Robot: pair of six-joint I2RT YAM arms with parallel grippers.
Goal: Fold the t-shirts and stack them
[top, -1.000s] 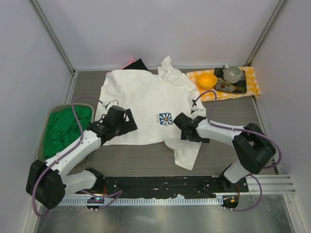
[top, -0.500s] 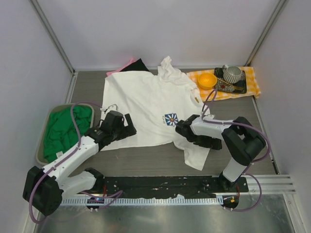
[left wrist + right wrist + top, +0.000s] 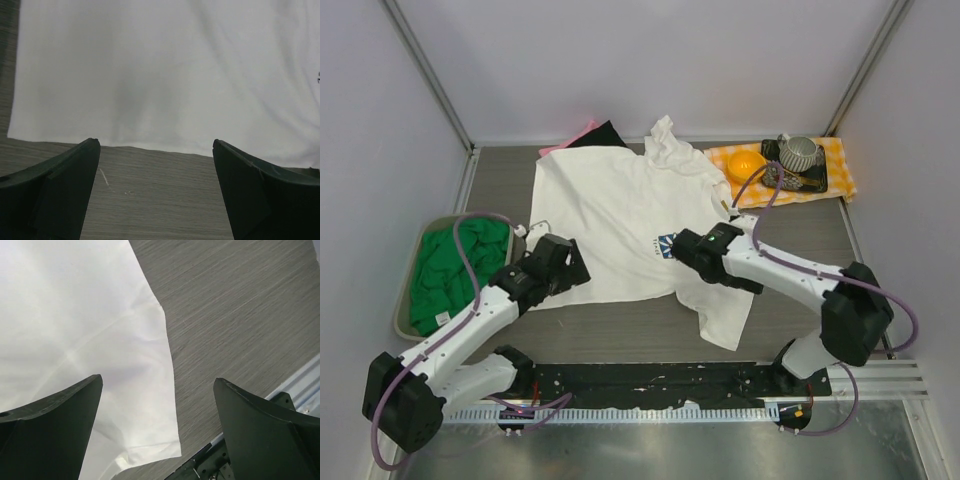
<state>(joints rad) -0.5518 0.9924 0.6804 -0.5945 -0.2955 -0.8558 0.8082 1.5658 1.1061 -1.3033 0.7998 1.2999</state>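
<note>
Right tool [image 3: 680, 244] farther right; tee [image 3: 610, 205] perhaps collar-rightward

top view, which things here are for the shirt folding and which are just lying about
For the job: white t-shirt, green t-shirt, black t-shirt, pink t-shirt.
Lying about: checked cloth, orange bowl, cup, dark tray.

grey wood-grain table [image 3: 620, 330] boxed in by plain white walls [image 3: 660, 60], seemingly evenly lit.
</note>
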